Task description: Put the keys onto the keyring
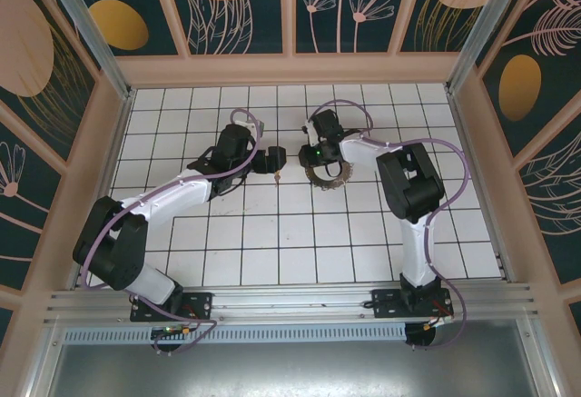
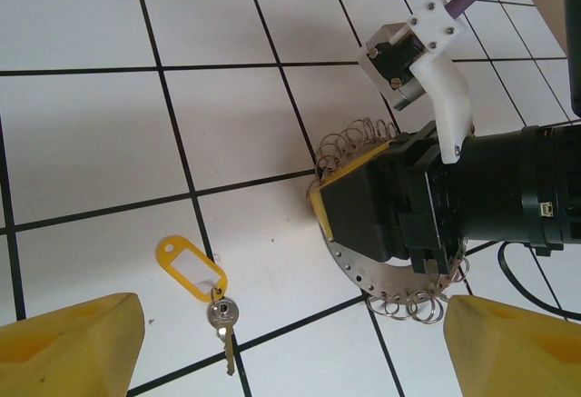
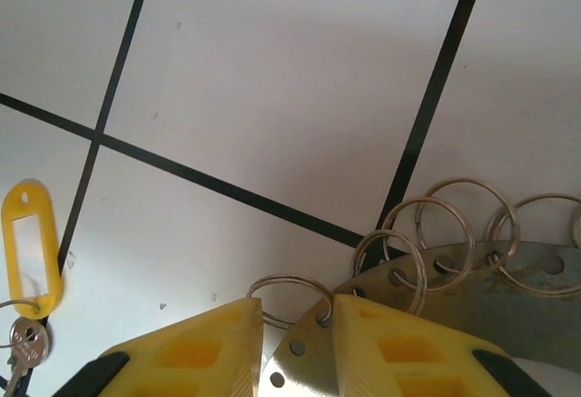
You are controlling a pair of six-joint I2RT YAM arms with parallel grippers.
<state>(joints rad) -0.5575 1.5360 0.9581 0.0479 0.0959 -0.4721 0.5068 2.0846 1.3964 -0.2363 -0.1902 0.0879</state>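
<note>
Judging by how things lie, the task is barely begun. The tiny brass-tan key (image 2: 223, 317) lies loose on the white tiled counter (image 2: 91, 143), joined only to its yellow plastic tag (image 2: 191, 268) and apart from the thin round grey-brown metal keyring (image 3: 508, 288). The right end effector (image 3: 296, 329) is over the keyring's rim with its yellow fingers (image 3: 182, 352) part shut. The left end effector (image 1: 274, 157) is spread wide and holds nothing (the key sits beneath it, between its fingers). Left to do: grasp the key, carry it over, thread it on. Count: 1 key, 1 tag, 1 keyring, 2 end effectors. Of the small wire loops (image 2: 363, 133) fringing the ring, at least 5 lie just ahead of the right end effector.
</note>
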